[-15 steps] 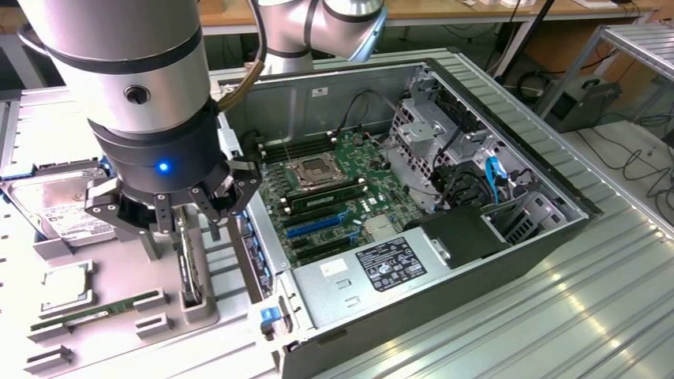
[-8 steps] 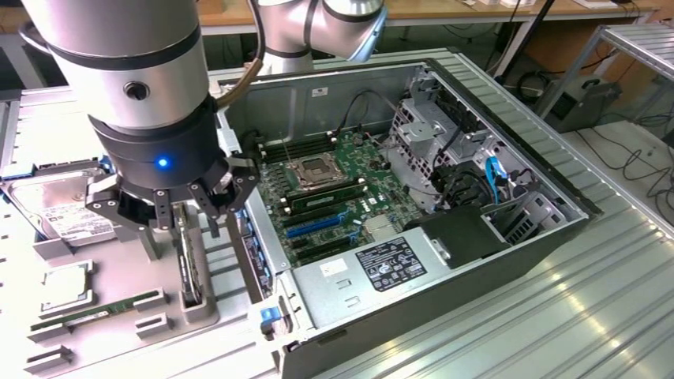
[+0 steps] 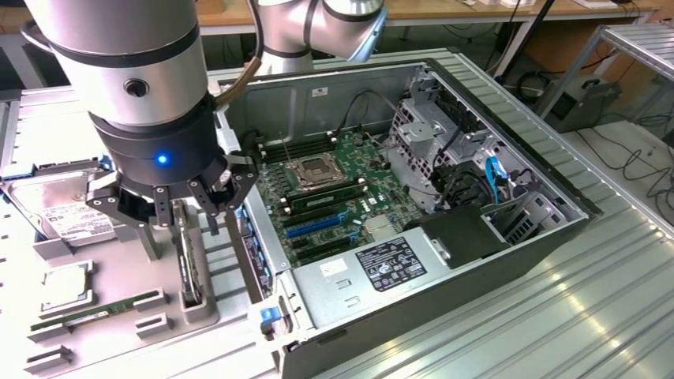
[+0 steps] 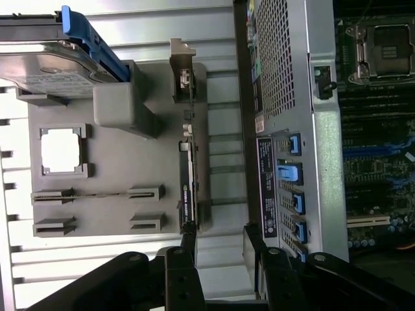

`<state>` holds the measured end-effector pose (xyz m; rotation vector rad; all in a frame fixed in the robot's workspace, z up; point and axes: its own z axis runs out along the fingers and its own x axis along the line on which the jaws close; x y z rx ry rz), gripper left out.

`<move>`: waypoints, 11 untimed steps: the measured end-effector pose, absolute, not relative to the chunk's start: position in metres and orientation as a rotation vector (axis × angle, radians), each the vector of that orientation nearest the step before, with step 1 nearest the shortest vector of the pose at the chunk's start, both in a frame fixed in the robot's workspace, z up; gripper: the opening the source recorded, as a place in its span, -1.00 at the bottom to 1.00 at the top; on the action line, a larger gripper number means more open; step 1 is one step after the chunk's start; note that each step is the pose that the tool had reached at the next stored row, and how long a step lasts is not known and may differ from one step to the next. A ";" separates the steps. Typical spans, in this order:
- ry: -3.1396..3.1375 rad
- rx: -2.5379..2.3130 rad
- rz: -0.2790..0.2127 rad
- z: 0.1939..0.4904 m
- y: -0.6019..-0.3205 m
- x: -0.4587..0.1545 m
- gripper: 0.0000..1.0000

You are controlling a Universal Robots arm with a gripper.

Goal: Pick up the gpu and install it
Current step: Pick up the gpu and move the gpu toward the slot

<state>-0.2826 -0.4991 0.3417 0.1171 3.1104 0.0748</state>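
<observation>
Hovering for the pick-up, black-fingered tool [image 3: 188, 217] spread open just above the gpu [image 3: 191, 264], a thin black card on edge in the grey slotted holder [image 3: 116, 268] at the exterior view's left of the open computer case [image 3: 305, 103], likely needing centring across it.

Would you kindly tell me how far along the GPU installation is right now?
Done: nothing yet; the gpu stands on edge in its holder on the grey tray, outside the computer case. In hand: the gripper hangs open above the card, not gripping it. Left: lifting and seating it; the blue motherboard slots hold no card.
</observation>
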 end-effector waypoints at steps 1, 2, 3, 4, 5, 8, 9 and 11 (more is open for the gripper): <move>3.110 0.117 0.075 0.342 -0.499 -0.283 -0.15; 3.110 0.117 0.075 0.341 -0.498 -0.283 -0.15; 3.110 0.117 0.075 0.341 -0.498 -0.283 -0.15; 3.110 0.117 0.075 0.341 -0.497 -0.283 -0.15; 3.110 0.117 0.075 0.341 -0.497 -0.283 -0.15; 3.110 0.117 0.075 0.340 -0.496 -0.283 -0.15; 3.110 0.117 0.075 0.340 -0.496 -0.283 -0.15; 3.110 0.117 0.075 0.340 -0.495 -0.283 -0.15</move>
